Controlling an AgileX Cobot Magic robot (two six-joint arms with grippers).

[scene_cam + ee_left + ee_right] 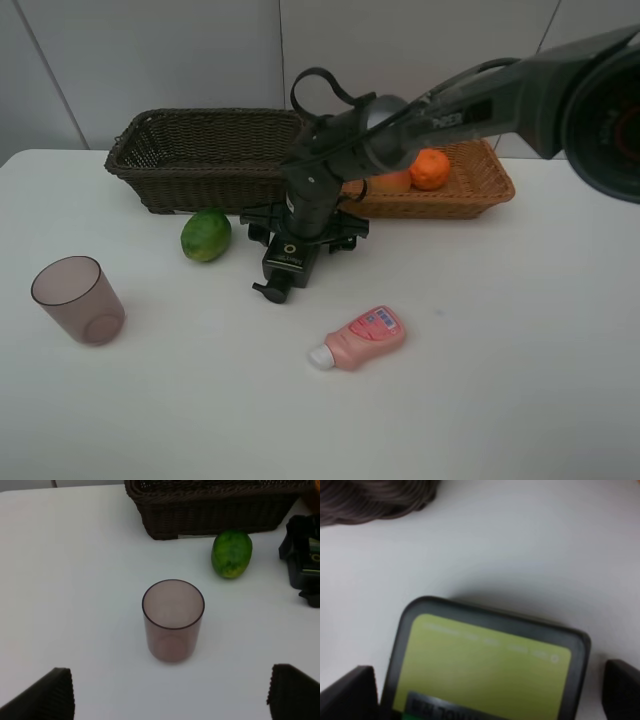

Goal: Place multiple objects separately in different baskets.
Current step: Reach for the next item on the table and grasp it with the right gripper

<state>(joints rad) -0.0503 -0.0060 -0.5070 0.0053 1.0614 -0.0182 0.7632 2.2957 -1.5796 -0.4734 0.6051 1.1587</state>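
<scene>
Nearest, the left hand (170,680) hangs with its fingers spread wide and nothing between them, short of the cup (173,620), which stands upright, mouth up, on the table (520,380); the pink bottle (362,338) lies on its side in the open, well apart from the cup, its white cap toward the near left. Farther in, the black pump bottle (288,262) lies flat near the middle of the table, green label up; its long axis runs roughly near to far, pump end toward the near edge and base toward the baskets. The right hand (488,680) sits over it with fingers spread to either side across its width, not yet pinching; one finger seems closer to the bottle's side than the other. The likely trouble starts there: closing off-centre could shove or twist the bottle before it is held; if the grip lands toward the base end, the pump end could sag, or the smooth flat body could slip on the lift. The lime (205,235) rests just to the left, near enough that a skidding bottle might set it rolling. Beyond, the dark basket (200,150) has a high wall that a drooping bottle could catch; the light basket (480,195) already holds an orange (430,168) and a second fruit half hidden by the arm, so a drop there would probably mix the kinds.
</scene>
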